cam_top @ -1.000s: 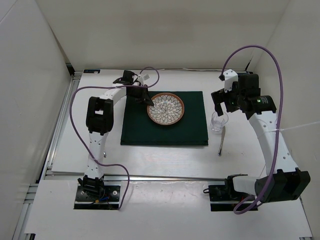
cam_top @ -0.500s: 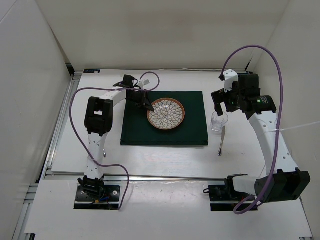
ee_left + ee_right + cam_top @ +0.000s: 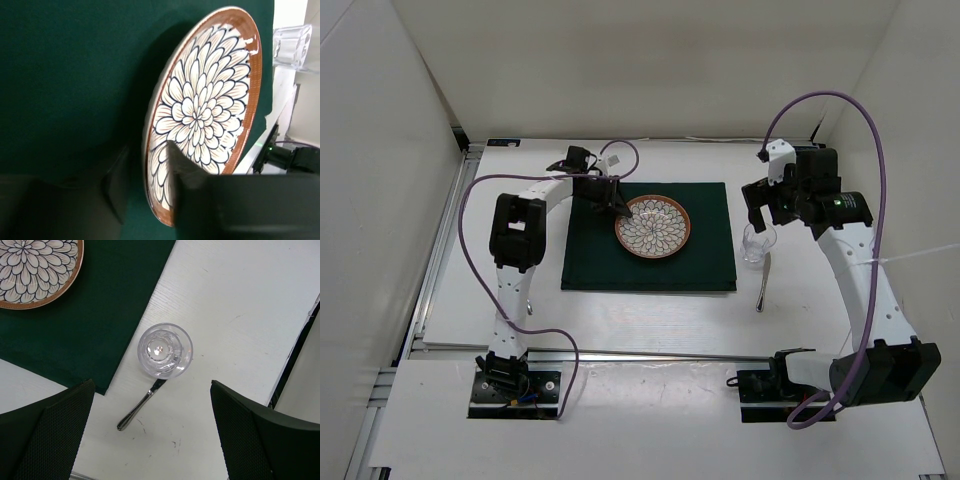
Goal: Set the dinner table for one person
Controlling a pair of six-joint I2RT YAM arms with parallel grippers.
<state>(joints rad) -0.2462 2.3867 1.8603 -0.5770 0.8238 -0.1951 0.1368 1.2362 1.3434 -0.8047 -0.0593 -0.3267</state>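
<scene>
Left hand [image 3: 614, 200], opening at the rim of the plate [image 3: 660, 228], has drawn it slightly nearer on the green mat [image 3: 705, 262], its placing seemingly almost settled; right hand [image 3: 152, 387] hangs wide open over the glass [image 3: 165, 350]

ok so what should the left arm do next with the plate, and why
Probably keep opening the left gripper and let go of the plate. The gripper is opening at the plate's far-left rim, one finger over it and one under. The plate already appears to rest around the middle of the green mat, so releasing and backing away looks like the sensible small step.
</scene>
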